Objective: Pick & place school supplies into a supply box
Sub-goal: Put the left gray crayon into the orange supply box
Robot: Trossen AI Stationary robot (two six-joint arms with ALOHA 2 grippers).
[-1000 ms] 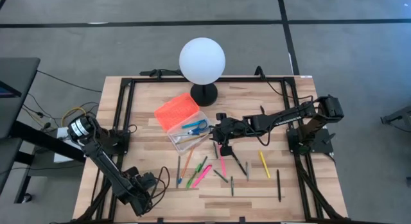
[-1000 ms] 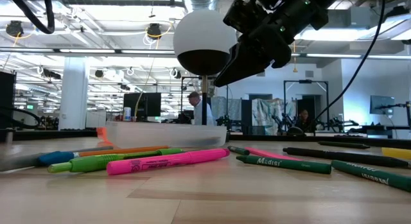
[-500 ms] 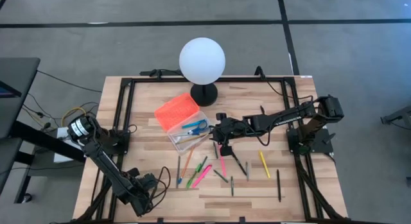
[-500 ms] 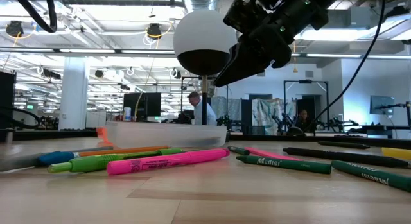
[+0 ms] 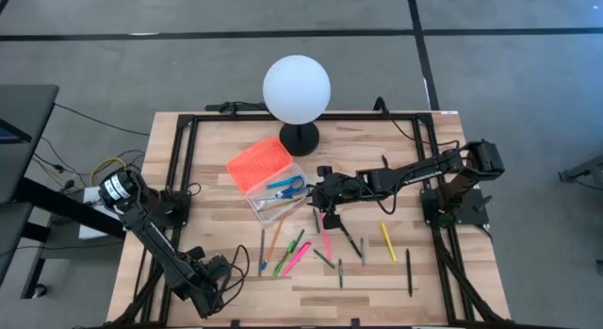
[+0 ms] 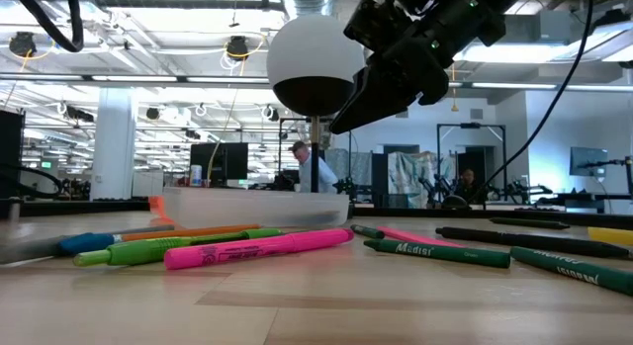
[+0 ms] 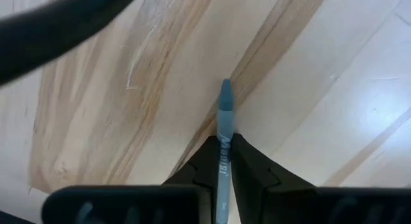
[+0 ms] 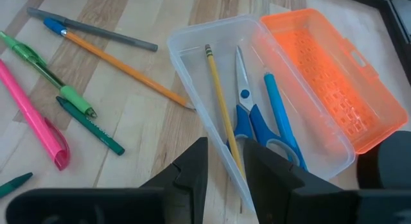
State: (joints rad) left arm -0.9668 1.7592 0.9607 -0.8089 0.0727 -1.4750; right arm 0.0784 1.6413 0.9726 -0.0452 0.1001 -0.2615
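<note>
The supply box lies open at mid-table: clear body [image 5: 273, 199] [image 8: 192, 41], orange lid [image 5: 258, 163] [image 8: 321, 76] flat behind it. Inside lie a yellow pencil [image 8: 218, 95], blue-handled scissors [image 8: 247, 115] and a blue pen [image 8: 276, 115]. Several pens, pencils and markers lie on the wood near of it, among them a pink highlighter [image 5: 298, 257] [image 6: 257, 248]. My right gripper [image 5: 325, 214] [image 8: 226, 147] hangs open above the box's right end; the pencil shows through its gap. My left gripper [image 5: 212, 275] [image 7: 221, 142] is at the near left corner, shut on a grey-blue pen [image 7: 225, 108]. My left gripper pinches the grey-blue pen's printed barrel [image 7: 223, 161] between its two fingers. The pen lies crosswise between the fingertips. Whether its free end touches the table I cannot tell.
A white globe lamp [image 5: 297, 91] on a black foot stands at the far middle. A black frame [image 5: 184, 169] runs round the tabletop. A yellow marker [image 5: 387, 241] and a black pen [image 5: 408, 271] lie toward the near right. Bare wood shows at the near middle.
</note>
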